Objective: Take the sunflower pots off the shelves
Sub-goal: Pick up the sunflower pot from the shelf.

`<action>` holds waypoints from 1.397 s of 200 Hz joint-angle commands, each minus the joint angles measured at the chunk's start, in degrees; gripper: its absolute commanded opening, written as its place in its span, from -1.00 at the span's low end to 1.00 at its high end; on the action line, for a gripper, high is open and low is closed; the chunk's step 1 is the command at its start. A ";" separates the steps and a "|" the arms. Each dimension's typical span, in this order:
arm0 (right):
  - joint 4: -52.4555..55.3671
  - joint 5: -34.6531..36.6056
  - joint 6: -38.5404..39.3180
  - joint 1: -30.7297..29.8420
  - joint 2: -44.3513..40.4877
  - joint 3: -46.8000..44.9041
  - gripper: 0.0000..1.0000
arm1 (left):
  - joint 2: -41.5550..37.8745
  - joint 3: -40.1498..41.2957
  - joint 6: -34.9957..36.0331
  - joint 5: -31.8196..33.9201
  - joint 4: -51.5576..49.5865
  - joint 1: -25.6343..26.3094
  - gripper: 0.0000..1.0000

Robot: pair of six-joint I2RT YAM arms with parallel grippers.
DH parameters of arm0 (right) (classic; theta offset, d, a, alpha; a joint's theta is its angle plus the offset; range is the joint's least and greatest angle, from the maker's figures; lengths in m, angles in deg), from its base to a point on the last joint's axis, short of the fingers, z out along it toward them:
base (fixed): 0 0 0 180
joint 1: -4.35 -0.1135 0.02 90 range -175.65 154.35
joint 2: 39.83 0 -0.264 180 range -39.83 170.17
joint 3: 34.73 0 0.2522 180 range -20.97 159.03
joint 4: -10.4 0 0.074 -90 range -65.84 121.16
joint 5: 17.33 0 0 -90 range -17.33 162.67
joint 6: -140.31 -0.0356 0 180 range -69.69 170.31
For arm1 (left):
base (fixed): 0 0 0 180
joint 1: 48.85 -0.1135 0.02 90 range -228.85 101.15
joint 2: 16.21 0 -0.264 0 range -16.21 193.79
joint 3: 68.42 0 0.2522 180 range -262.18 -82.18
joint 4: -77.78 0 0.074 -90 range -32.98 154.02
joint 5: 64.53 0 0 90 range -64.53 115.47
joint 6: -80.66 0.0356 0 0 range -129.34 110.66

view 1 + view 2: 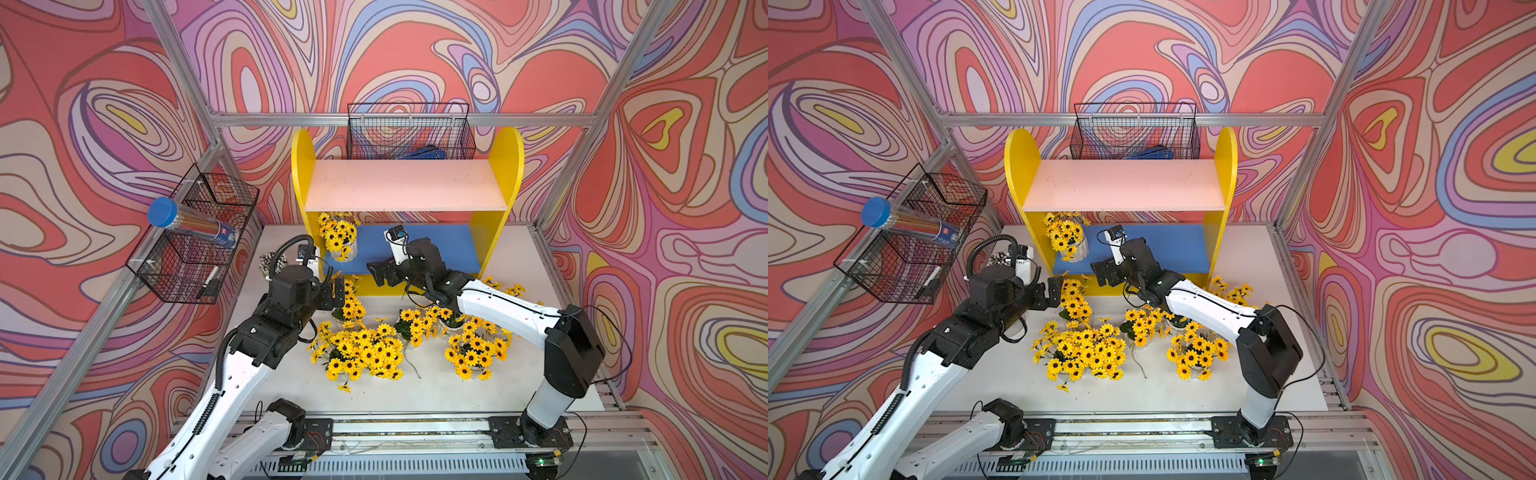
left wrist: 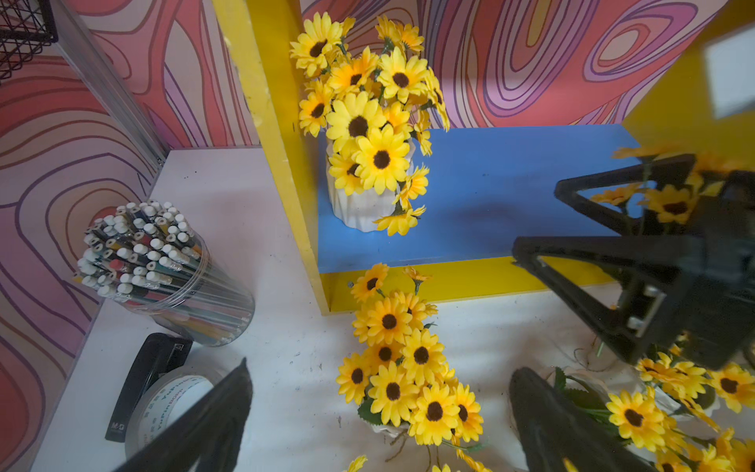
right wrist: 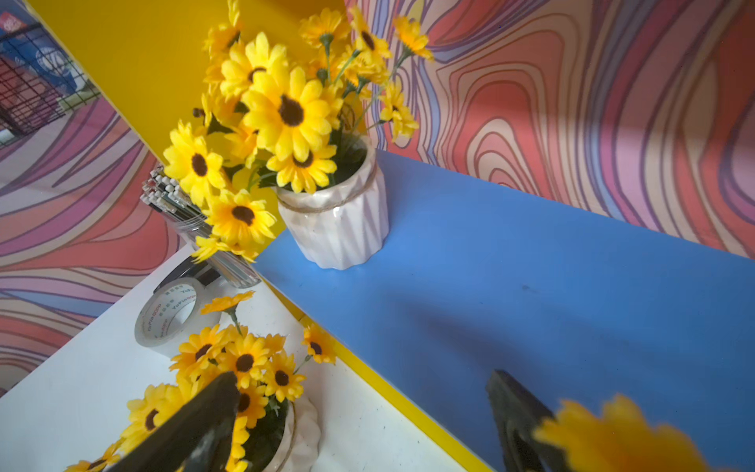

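Observation:
One sunflower pot [image 1: 343, 245] [image 3: 339, 220] stands upright at the left end of the blue lower board [image 1: 440, 249] of the yellow shelves [image 1: 509, 166]. The pink upper board [image 1: 407, 185] is bare. Several more sunflower pots [image 1: 361, 349] sit on the white table in front of the shelves. My left gripper [image 2: 386, 392] [image 1: 338, 291] is open, its jaws above and short of the flowers of a pot [image 2: 421, 355] on the table by the shelf's left front corner. My right gripper [image 3: 363, 392] [image 1: 376, 270] hangs open and empty over the front edge of the blue board, right of the shelved pot.
A clear cup of pencils [image 2: 163, 265], a roll of tape [image 3: 171, 314] and a black stapler [image 2: 147, 376] stand left of the shelves. Black wire baskets hang on the left wall [image 1: 195, 237] and behind the shelves [image 1: 409, 133]. A loose stem [image 1: 411, 361] lies between the pots.

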 commanded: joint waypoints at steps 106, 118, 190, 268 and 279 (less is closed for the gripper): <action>-0.62 -8.45 6.97 0.49 25.10 26.49 0.96 | -3.19 2.15 1.85 1.32 2.63 -2.11 1.00; -0.30 -8.87 7.62 0.61 27.27 29.69 0.97 | -3.28 2.25 1.77 0.76 2.86 -2.15 1.00; 0.32 -7.08 13.19 0.61 32.95 38.14 0.96 | -3.63 2.51 1.77 -0.36 3.20 -2.36 1.00; -9.04 -6.04 21.58 0.61 30.76 31.97 0.96 | -3.45 2.60 1.81 -0.97 3.60 -2.47 1.00; -10.80 -5.90 21.67 0.58 31.33 31.81 0.96 | -3.54 2.67 1.77 -0.83 3.65 -2.43 0.99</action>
